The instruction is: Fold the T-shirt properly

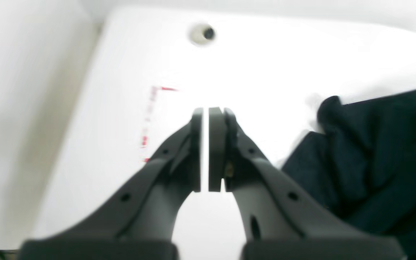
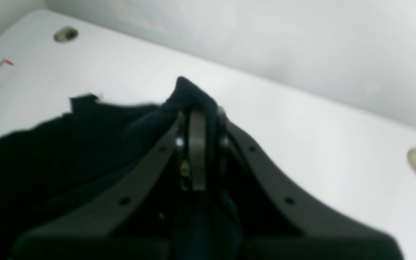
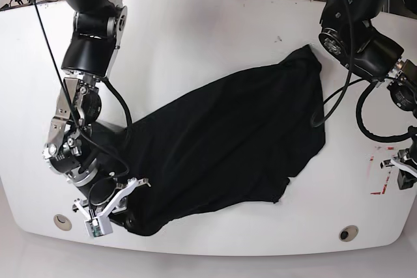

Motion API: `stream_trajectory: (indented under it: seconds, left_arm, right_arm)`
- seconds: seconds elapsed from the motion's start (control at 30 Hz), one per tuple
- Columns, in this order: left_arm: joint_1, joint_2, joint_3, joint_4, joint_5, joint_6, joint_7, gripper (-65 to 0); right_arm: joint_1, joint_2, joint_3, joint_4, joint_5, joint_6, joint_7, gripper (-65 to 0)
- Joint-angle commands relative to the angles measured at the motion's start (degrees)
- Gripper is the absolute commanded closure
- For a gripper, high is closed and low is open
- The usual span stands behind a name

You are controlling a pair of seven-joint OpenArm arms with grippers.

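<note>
The black T-shirt (image 3: 228,141) lies spread and wrinkled across the middle of the white table (image 3: 195,24), running from near left to far right. My right gripper (image 3: 130,209) is at the shirt's near-left end. In the right wrist view, the right gripper (image 2: 197,115) is shut on a bunched fold of the T-shirt (image 2: 67,144), with cloth wrapped over the fingertips. My left gripper (image 1: 205,115) is shut with nothing in it, over bare table beside the T-shirt (image 1: 374,155). In the base view the left gripper (image 3: 405,172) sits at the table's right edge.
Red tape marks (image 3: 381,177) lie on the table close to the left gripper. Round holes (image 3: 62,221) (image 3: 348,233) sit near the front corners. Cables and the arm bases stand along the table's far edge.
</note>
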Motion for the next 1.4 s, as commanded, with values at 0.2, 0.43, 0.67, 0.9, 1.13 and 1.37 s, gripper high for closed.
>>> stream_trajectory:
  seconds: [0.2,0.43,0.67,0.9,1.13,1.37]
  left_arm:
    - [3.68,-3.09,1.79,2.26,-0.98,0.77,1.09,0.0]
    - [7.88,-3.25,3.63,4.65,-0.64,0.90,0.45,-6.1]
    - [10.80,-2.18,4.51,5.64,-0.88,1.20,-1.96,-24.2]
    - [12.67,-0.53,5.13,5.58,-1.26,1.12,-3.69,-28.9]
    - [12.58,-0.22,4.90,6.17,-1.09,0.65,-0.51,-29.6]
    - [14.21,-0.04,3.89,4.58,-4.10,-0.47,2.36,-38.7]
  right_arm:
    - [4.27,-0.25,-1.35,-6.52,1.36,0.55,3.07,-0.9]
    - [6.06,-0.79,-0.77,-11.33,0.93,1.48,4.07,-0.7]
    - [6.20,-0.76,-0.83,-12.30,1.14,0.98,4.04,-0.7]
    - [4.68,-0.56,-1.12,-10.81,1.26,0.60,3.20,-0.8]
    - [-1.26,0.41,-0.66,-3.40,1.17,1.21,1.63,-0.9]
    - [-4.73,0.50,-0.44,0.15,1.24,1.09,1.21,-1.1]
